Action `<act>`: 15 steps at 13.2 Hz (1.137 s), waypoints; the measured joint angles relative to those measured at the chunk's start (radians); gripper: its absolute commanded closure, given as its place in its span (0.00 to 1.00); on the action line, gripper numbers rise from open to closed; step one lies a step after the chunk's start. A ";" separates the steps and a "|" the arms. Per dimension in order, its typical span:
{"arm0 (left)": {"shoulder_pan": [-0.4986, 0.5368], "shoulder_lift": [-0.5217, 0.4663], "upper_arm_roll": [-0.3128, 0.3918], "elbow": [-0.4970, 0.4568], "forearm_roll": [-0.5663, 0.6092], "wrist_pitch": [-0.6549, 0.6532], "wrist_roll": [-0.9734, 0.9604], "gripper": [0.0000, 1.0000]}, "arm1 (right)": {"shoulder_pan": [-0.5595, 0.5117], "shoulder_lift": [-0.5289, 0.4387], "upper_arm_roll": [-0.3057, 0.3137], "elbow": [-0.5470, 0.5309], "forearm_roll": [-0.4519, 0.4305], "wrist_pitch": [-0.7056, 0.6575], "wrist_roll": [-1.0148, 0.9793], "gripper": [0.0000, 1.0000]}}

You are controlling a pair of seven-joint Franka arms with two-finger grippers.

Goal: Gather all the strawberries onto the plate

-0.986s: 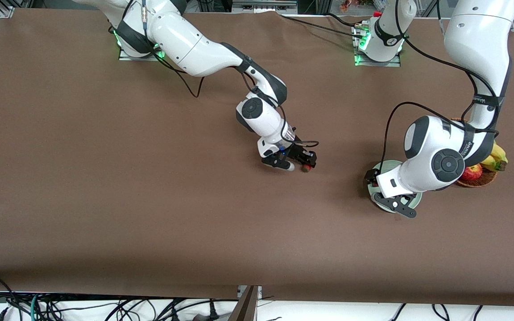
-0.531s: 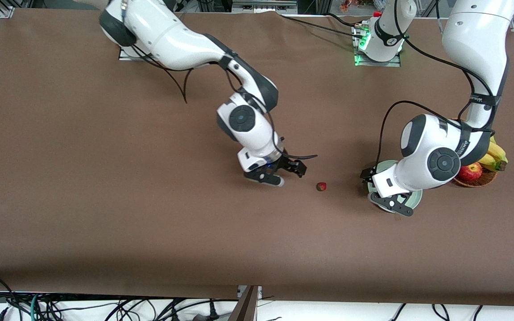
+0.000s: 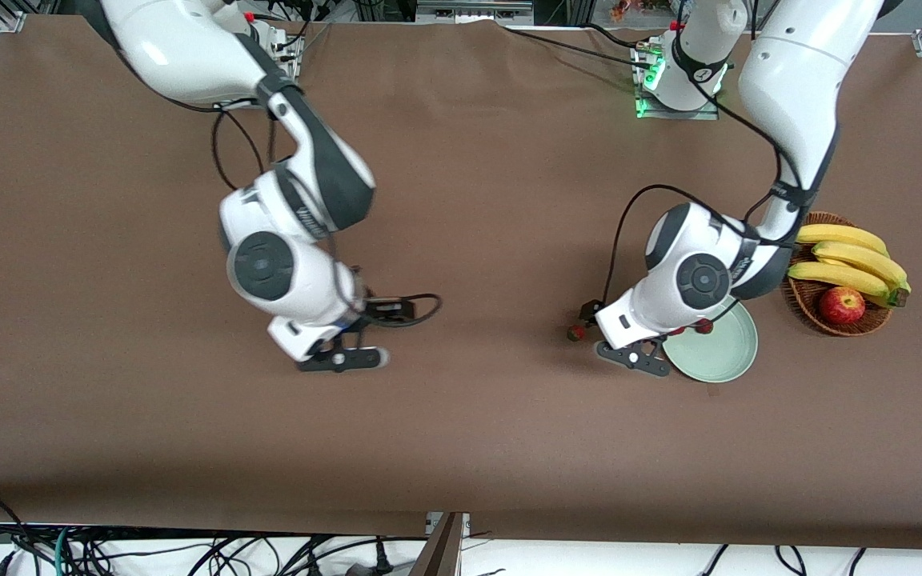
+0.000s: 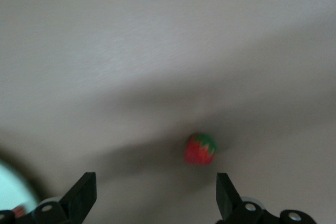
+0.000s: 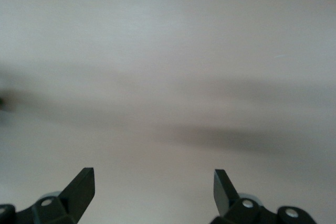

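The left claw [image 4: 152, 203] hangs with fingers spread just over the table [image 3: 461, 448], at the plate's [image 3: 717, 356] rim toward the right arm's end; one strawberry [image 4: 200, 149] lies on the cloth just ahead of its tips, apart from them; another strawberry [image 3: 703, 326] sits on the plate beside it; the right claw [image 5: 152, 192], spread and holding nothing, hovers over bare table well apart from both.

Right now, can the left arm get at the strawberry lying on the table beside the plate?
Probably yes. The left gripper hangs open just above the strawberry, which lies alone on the bare brown table with nothing between them.
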 measured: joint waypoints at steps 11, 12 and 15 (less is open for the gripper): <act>-0.131 0.092 0.051 0.012 0.184 0.076 -0.272 0.59 | -0.244 -0.492 -0.240 -0.270 -0.003 -0.339 -0.395 0.00; -0.131 0.092 0.052 0.012 0.184 0.082 -0.268 0.80 | -0.243 -0.502 -0.262 -0.270 -0.003 -0.365 -0.395 0.00; -0.125 0.092 0.056 0.014 0.186 0.091 -0.243 0.89 | -0.243 -0.506 -0.299 -0.271 -0.003 -0.388 -0.395 0.00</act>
